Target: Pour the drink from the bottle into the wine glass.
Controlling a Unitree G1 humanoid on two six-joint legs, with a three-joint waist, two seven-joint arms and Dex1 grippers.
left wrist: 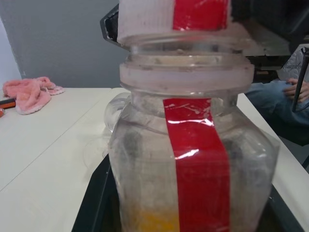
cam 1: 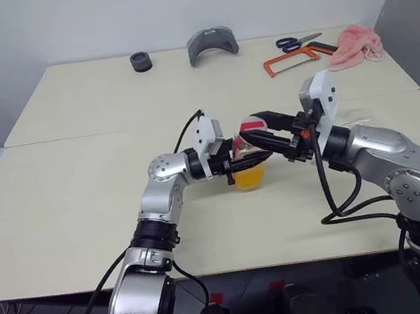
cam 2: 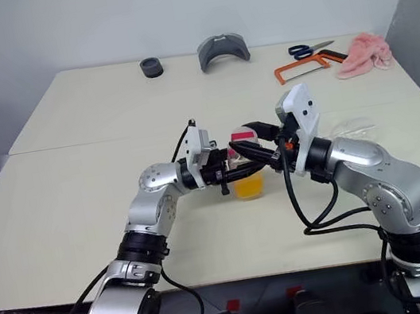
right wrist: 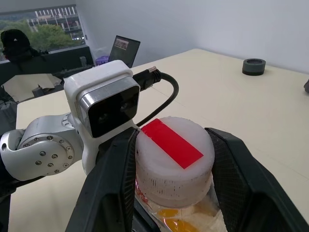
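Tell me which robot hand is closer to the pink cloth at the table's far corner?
The right. The right gripper, at the bottle's cap, sits on the pink cloth's side; the left gripper grips the clear plastic bottle farther away.

The bottle (left wrist: 193, 159) is clear, glossy plastic with fine scuffs; its stripe label (left wrist: 198, 164) is shiny red tape, wrinkled in places. The cap (right wrist: 173, 159) is matt white plastic with a ribbed rim and a smooth red patch on top. The right gripper (right wrist: 173, 188) has fingers (right wrist: 239, 179) of black, semi-matt moulded plastic. The table (cam 1: 79, 195) at lower left is smooth, matt cream laminate. At upper right, the cloth (cam 1: 356, 44) is fluffy pink fabric.
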